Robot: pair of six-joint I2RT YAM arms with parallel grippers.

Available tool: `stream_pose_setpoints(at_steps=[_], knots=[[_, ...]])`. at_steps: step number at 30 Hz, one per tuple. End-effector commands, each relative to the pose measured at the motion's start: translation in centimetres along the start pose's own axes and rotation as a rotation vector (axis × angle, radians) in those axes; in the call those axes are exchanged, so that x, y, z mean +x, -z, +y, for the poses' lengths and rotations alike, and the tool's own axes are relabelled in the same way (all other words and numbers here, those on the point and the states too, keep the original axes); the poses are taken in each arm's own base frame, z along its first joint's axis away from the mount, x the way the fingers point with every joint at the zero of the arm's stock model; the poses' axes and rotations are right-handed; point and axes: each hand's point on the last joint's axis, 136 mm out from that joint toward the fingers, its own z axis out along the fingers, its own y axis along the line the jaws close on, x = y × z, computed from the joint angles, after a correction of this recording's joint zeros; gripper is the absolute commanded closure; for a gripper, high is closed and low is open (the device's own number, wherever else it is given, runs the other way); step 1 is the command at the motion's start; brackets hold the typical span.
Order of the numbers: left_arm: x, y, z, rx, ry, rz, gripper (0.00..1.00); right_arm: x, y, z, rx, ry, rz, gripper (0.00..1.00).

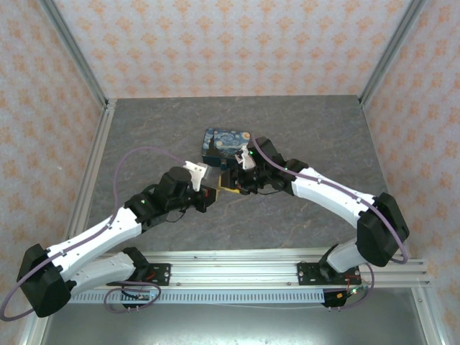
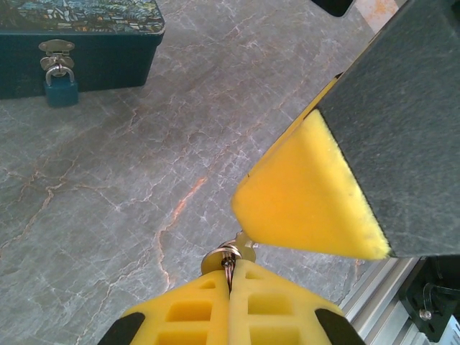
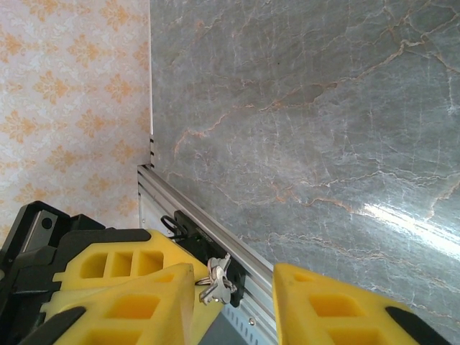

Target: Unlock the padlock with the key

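The small teal padlock (image 2: 61,90) hangs shut from the hasp of the painted blue box (image 2: 86,43) at the far left of the left wrist view. My left gripper (image 2: 231,277) is shut on the ring of the key (image 2: 228,257) and holds it above the table. The bunch of keys (image 3: 219,280) dangles between the yellow fingers (image 3: 327,305) of my right gripper (image 3: 231,277), which stands open around it, apart from the metal. In the top view the left gripper (image 1: 214,192) and right gripper (image 1: 241,183) meet tip to tip just in front of the box (image 1: 226,142).
The grey marble table (image 1: 309,129) stretches around the box. An aluminium rail (image 1: 237,272) runs along the near edge. Patterned walls and metal posts (image 1: 75,50) close in the sides and back.
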Motion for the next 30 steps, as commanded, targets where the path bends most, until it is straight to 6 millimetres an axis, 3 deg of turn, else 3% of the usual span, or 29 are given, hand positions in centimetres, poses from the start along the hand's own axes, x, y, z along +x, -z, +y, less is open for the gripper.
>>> stream_pose_setpoints(at_steps=[1, 5, 8, 13, 15, 18, 23, 30], knots=[[-1.8, 0.4, -1.7, 0.049, -0.002, -0.046, 1.0, 0.1, -0.4, 0.8, -0.035, 0.017, 0.01, 0.7], [-1.8, 0.4, -1.7, 0.051, -0.001, -0.046, 1.0, 0.1, -0.4, 1.0, -0.044, 0.019, 0.011, 0.82], [-1.7, 0.5, -1.7, 0.047, -0.001, -0.044, 1.0, -0.1, -0.3, 0.9, -0.031, 0.029, 0.0, 0.98], [-1.6, 0.9, -0.9, 0.006, 0.014, -0.052, 1.0, -0.5, 0.9, 0.6, 0.011, 0.108, -0.062, 1.0], [-1.6, 1.3, -0.6, -0.011, 0.024, -0.058, 0.78, -0.9, 2.0, 0.5, 0.052, 0.187, -0.107, 1.0], [-1.6, 2.5, 0.1, -0.057, 0.038, -0.07, 0.61, -1.7, 4.1, 0.2, 0.175, 0.336, -0.154, 1.0], [-1.6, 4.8, 0.9, -0.104, -0.01, -0.106, 0.48, -2.6, 6.6, 0.5, 0.302, 0.582, -0.18, 1.0], [-2.8, 7.4, -2.2, 0.048, -0.174, -0.201, 0.39, -0.1, 7.0, 5.5, 0.021, 0.806, -0.157, 1.0]])
